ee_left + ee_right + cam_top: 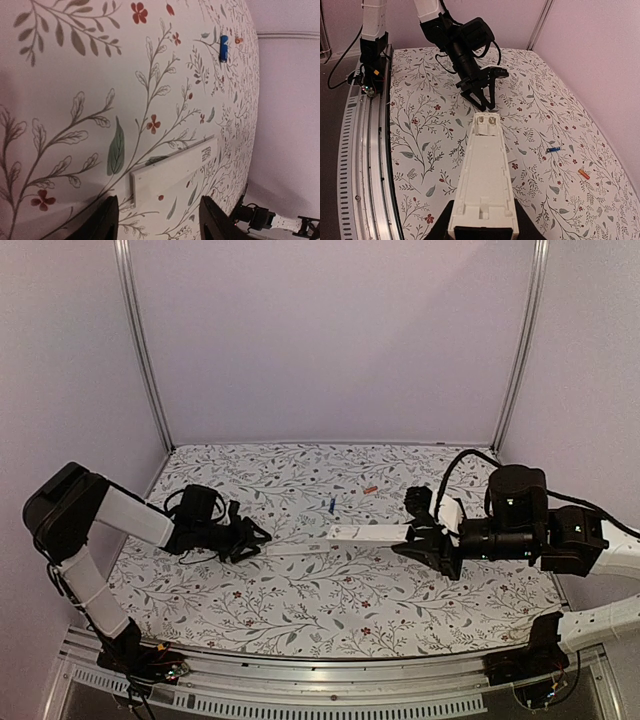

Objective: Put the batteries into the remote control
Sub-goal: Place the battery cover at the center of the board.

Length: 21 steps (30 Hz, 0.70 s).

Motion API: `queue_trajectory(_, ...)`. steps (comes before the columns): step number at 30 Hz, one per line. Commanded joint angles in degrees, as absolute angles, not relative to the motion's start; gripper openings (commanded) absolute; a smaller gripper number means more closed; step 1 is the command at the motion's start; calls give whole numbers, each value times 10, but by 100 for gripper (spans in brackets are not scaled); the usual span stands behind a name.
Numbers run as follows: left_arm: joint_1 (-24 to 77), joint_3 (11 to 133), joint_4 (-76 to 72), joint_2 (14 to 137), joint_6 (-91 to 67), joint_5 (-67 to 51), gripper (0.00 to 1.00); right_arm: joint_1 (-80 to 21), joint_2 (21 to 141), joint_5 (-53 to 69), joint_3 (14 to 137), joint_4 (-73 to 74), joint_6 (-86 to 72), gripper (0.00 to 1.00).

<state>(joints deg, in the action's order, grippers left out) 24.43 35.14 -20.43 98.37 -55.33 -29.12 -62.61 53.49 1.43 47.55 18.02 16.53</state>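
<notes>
Remote control [368, 534] in grip of right tool [420, 533]

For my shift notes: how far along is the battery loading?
Done: a flat white panel, likely the cover, lies by the open left end effector. In hand: right end effector grips the remote control, recess empty. Remaining: blue battery and orange battery lie loose on the table.
</notes>
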Motion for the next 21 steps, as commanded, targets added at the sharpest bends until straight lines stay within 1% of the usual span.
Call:
queue_trajectory(1,234,351,-183,933,-523,-282,62,-627,529,59,489,179,180,0)
queue_trajectory(2,235,352,-180,907,-510,-281,70,-627,528,66,491,184,181,0)
queue_trajectory(4,243,357,-165,846,-474,-274,91,-627,529,80,499,200,186,0)
queue_trajectory(5,249,363,-146,811,-448,-264,98,-627,531,87,505,210,189,0)
queue_trajectory(9,299,401,-82,687,-322,-268,99,-626,547,118,532,246,195,0)
queue_trajectory(12,357,441,-5,631,-209,-270,100,-626,560,145,555,260,195,0)
queue_trajectory(13,373,444,23,618,-182,-279,99,-626,566,156,562,264,195,0)
queue_trajectory(17,434,439,38,580,-87,-313,99,-626,587,192,591,284,199,0)
queue_trajectory(21,490,455,66,588,-18,-336,99,-626,606,209,610,294,205,0)
